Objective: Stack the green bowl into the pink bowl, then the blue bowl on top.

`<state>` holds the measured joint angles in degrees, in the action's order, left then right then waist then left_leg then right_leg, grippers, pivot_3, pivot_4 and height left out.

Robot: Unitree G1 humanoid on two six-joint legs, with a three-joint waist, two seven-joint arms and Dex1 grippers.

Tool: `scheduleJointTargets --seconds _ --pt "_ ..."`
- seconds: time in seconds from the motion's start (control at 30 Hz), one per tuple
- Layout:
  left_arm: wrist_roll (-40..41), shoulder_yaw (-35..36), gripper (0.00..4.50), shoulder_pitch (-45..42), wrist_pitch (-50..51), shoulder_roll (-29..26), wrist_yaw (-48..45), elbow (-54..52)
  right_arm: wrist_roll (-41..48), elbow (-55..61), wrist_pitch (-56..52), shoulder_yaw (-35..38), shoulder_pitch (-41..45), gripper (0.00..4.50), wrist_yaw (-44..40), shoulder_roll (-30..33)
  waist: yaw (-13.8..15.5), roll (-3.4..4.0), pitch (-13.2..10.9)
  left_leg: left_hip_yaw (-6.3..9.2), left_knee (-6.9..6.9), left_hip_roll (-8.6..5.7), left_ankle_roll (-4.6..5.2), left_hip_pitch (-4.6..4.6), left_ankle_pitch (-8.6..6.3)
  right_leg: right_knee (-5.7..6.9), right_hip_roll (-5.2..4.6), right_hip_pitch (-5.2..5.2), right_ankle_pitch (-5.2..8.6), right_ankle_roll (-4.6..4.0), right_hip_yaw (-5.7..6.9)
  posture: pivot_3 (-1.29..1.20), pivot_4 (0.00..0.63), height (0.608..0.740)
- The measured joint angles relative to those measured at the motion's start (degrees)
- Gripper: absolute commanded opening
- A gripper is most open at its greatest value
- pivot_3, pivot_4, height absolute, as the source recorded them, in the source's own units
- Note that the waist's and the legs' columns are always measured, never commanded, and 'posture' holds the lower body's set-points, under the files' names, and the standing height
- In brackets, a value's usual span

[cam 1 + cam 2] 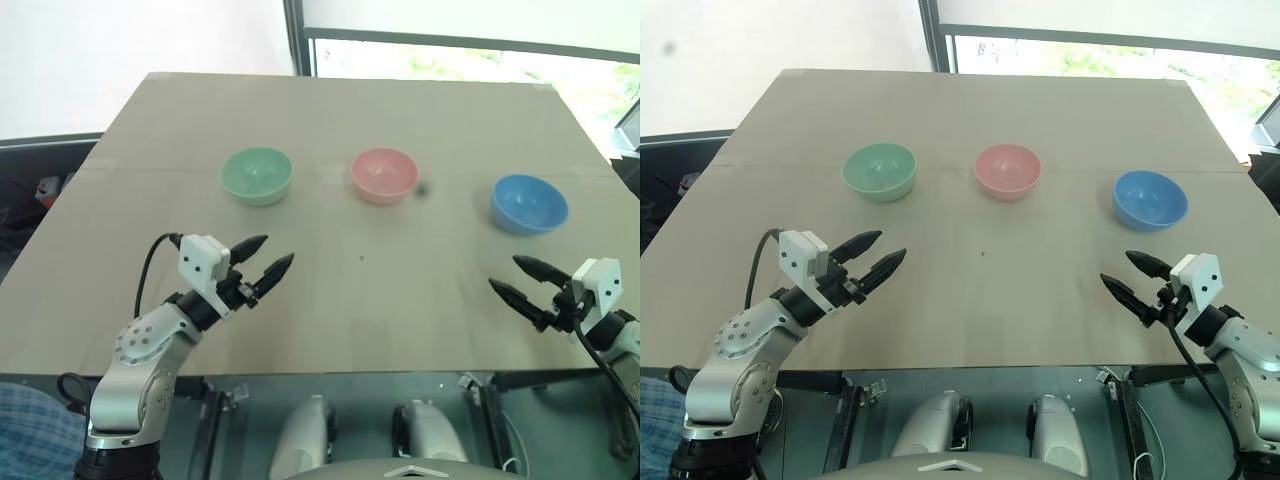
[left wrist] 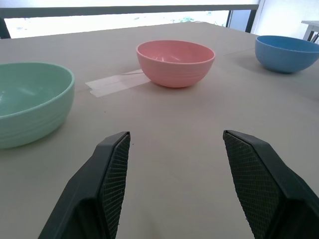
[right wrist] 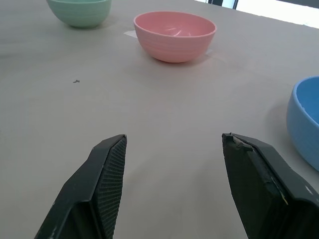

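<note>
So far nothing stacked. Three bowls standing apart in a row on the tabletop (image 1: 330, 290), all upright and empty: pink bowl (image 1: 384, 175) in the middle as landmark, green bowl (image 1: 256, 175) well to its left, blue bowl (image 1: 529, 203) well to its right and slightly nearer the robot. Left hand (image 1: 268, 258) hovering nearer the robot than the green bowl, fingers partly open, holding nothing. Right hand (image 1: 520, 278) likewise parted and empty, near the blue bowl on the robot's side. Whole job left: green into pink first, then blue on top.
</note>
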<state>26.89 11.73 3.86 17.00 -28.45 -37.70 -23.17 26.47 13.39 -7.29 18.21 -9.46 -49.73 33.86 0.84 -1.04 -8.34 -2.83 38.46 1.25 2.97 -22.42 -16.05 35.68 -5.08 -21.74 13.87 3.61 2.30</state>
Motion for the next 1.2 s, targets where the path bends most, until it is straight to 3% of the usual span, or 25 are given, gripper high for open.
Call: scheduleJointTargets --seconds 0.83,0.97,1.2 --pt "1.42 -0.95 3.15 -0.16 0.09 0.52 0.41 -0.34 -1.42 -1.17 1.28 -3.17 2.71 3.19 -0.63 0.03 -0.03 0.00 0.00 -0.01 0.01 0.00 -0.01 0.01 0.01 0.01 0.03 0.00 -0.10 0.17 0.00 0.00 0.150 0.740" --pt "2.26 -0.67 3.15 -0.26 1.13 0.64 1.31 -0.48 -4.09 -1.24 -0.66 -6.26 7.18 3.19 0.69 1.32 -0.21 0.03 -0.02 -0.05 0.03 0.01 -0.01 0.04 0.01 0.06 0.04 -0.01 -0.09 0.16 -0.05 0.00 0.150 0.740" --pt "4.01 0.71 3.15 -0.92 3.98 0.60 3.24 -0.70 -12.16 -4.37 -7.77 -16.53 28.84 3.19 4.82 2.14 -0.13 0.02 -0.03 -0.06 0.05 0.00 -0.03 -0.02 0.02 0.04 0.07 -0.06 -0.10 0.18 -0.02 0.00 0.150 0.740"
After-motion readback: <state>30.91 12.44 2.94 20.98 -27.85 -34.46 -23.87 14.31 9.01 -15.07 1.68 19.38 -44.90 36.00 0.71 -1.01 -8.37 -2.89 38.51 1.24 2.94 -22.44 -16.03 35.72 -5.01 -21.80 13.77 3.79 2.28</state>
